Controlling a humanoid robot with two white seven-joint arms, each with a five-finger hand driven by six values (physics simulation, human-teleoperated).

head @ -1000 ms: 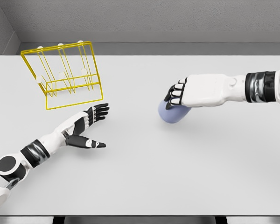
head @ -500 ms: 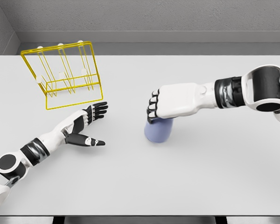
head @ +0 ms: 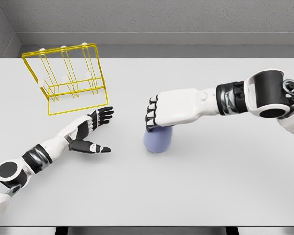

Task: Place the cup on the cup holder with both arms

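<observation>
One cup (head: 158, 140), pale blue, sits directly under the right robot hand (head: 157, 115), whose curled fingers (head: 151, 117) close over its top. One cup holder (head: 66, 78), a yellow wire rack, stands beyond the left robot hand (head: 90, 132), up and to that hand's left. Three pairs of upright prongs can be counted on the rack. Two robot hands are in view, the left one with fingers spread and nothing in it. One table (head: 196, 186) carries everything.
</observation>
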